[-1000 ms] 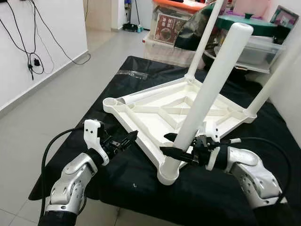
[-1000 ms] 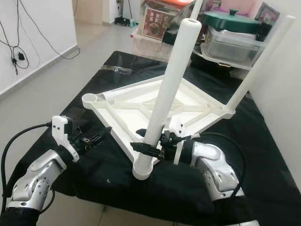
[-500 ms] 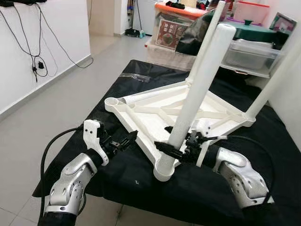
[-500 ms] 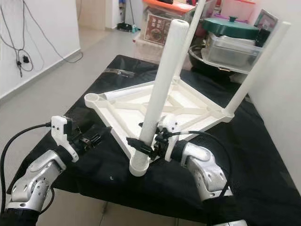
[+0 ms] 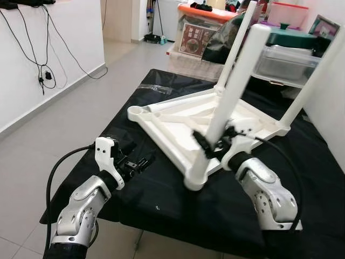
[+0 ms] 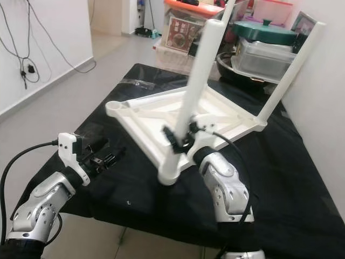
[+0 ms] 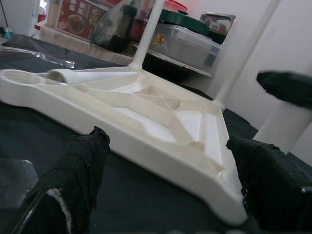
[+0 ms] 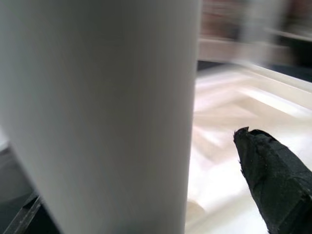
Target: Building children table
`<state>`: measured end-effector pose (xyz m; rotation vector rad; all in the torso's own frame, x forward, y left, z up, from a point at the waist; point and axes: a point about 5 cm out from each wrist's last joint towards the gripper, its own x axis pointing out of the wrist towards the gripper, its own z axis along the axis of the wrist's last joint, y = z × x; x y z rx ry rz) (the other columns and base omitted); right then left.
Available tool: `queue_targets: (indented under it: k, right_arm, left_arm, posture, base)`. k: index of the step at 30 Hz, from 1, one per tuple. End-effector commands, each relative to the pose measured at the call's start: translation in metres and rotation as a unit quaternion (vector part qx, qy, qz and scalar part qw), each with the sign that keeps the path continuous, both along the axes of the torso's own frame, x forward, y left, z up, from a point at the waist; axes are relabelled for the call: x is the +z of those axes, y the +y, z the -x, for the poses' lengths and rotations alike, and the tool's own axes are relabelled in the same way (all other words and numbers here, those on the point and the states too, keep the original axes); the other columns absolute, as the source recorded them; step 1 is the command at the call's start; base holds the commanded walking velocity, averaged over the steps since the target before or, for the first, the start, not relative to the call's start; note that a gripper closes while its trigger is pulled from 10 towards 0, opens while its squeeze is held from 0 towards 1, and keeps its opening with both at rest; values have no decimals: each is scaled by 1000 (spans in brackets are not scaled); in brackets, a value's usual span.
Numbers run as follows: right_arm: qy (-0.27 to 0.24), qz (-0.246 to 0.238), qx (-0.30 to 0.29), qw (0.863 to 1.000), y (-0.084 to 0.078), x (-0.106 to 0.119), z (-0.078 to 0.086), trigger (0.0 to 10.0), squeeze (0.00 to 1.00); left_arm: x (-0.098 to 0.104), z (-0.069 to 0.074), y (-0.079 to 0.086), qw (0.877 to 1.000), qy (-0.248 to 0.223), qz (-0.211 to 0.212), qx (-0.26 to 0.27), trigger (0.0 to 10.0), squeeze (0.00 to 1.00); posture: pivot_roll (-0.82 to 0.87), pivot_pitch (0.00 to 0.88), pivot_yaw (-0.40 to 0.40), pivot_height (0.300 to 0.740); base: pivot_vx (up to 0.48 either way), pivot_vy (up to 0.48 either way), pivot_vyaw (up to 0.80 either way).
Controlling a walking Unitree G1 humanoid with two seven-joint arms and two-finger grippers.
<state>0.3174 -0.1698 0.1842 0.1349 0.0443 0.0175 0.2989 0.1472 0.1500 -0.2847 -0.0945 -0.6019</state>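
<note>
Left eye view: the right claw (image 5: 207, 144), clamped on the near white leg (image 5: 232, 89), has swung round low down and tipped the upturned tabletop (image 5: 178, 127), centre frame on the black surface (image 5: 302, 178); the leg seems seated. Left claw (image 5: 141, 162) hovers apart, lower left.

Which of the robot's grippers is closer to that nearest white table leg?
The right gripper grips the nearest leg low down. The left gripper hovers open off to its left.
</note>
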Motion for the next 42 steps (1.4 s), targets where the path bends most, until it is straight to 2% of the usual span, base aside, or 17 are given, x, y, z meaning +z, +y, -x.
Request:
queue_targets:
  k: [1, 5, 6, 7, 8, 16, 19, 23, 25, 26, 27, 28, 30, 33, 35, 37, 42]
  right_arm:
    - [39, 10, -95, 995, -27, -11, 7, 10000, 0]
    - [55, -5, -137, 989, -21, -25, 15, 10000, 0]
    - [54, -14, -138, 989, -18, -26, 15, 9373, 0]
    - [51, -22, -133, 990, -16, -27, 13, 5922, 0]
    - [50, -26, -125, 991, -13, -27, 11, 157, 0]
    - [42, -36, -115, 992, -6, -22, 5, 0, 0]
    - [3, -51, -90, 995, 2, -9, 1, 0, 0]
    - [-109, -85, 78, 987, 30, 19, 6, 0, 0]
    - [-109, -85, 78, 987, 30, 19, 6, 0, 0]
    - [-126, -89, 149, 977, 39, 22, 12, 0, 0]
    - [-141, -79, 260, 952, 50, 24, 25, 0, 0]
    - [-141, -79, 260, 952, 50, 24, 25, 0, 0]
    - [-146, -72, 419, 893, 64, 23, 48, 0, 0]
    - [-130, -58, 506, 851, 69, 16, 60, 0, 0]
    - [-126, -58, 521, 842, 70, 15, 62, 0, 0]
    - [-112, -44, 591, 798, 71, 9, 72, 0, 0]
    - [-100, -26, 609, 786, 69, 1, 73, 0, 0]
  left_arm:
    - [-2, 0, -1, 1000, 4, -9, -4, 10000, 0]
    - [-1, -1, -1, 1000, 5, -11, -9, 10000, 0]
    - [-1, -1, -1, 1000, 5, -11, -10, 10000, 0]
    - [-1, -1, -1, 1000, 5, -11, -10, 10000, 0]
    - [-1, -1, -1, 1000, 5, -11, -9, 10000, 0]
    - [-2, -1, -1, 1000, 5, -10, -6, 10000, 0]
    - [-2, -1, -1, 1000, 4, -9, -4, 10000, 0]
    - [-2, -1, -2, 1000, 4, -8, -5, 10000, 0]
    - [-2, -1, -2, 1000, 4, -8, -5, 10000, 0]
    - [-2, -1, -2, 1000, 4, -7, -6, 10000, 0]
    - [-2, -1, -3, 1000, 4, -7, -7, 10000, 0]
    - [-2, -1, -3, 1000, 4, -7, -7, 10000, 0]
    - [-2, -1, -3, 1000, 5, -7, -10, 10000, 0]
    - [-3, 0, -3, 1000, 6, -7, -10, 10000, 0]
    - [-3, 0, -3, 1000, 6, -7, -10, 10000, 0]
    - [-3, 0, -3, 1000, 6, -7, -8, 10000, 0]
    - [-3, 0, -2, 1000, 6, -7, -8, 10000, 0]
  posture:
    - [39, 0, -122, 740]
    - [33, 0, -107, 740]
    - [33, 0, -107, 740]
    - [33, 0, -107, 740]
    - [37, 0, -114, 740]
    - [46, 0, -125, 740]
    - [47, 0, -127, 740]
    - [47, 0, -124, 740]
    - [47, 0, -124, 740]
    - [48, 0, -122, 740]
    - [48, 0, -121, 740]
    - [48, 0, -121, 740]
    - [50, 0, -123, 740]
    - [60, 0, -132, 740]
    - [60, 0, -132, 740]
    - [67, 0, -134, 740]
    - [68, 0, -135, 740]
  base:
    - [0, 0, 0]
    - [0, 0, 0]
    - [0, 0, 0]
    - [0, 0, 0]
    - [0, 0, 0]
    - [0, 0, 0]
    - [0, 0, 0]
    - [0, 0, 0]
    - [0, 0, 0]
    - [0, 0, 0]
    - [0, 0, 0]
    - [0, 0, 0]
    - [0, 0, 0]
    - [0, 0, 0]
    - [0, 0, 0]
    - [0, 0, 0]
    - [0, 0, 0]
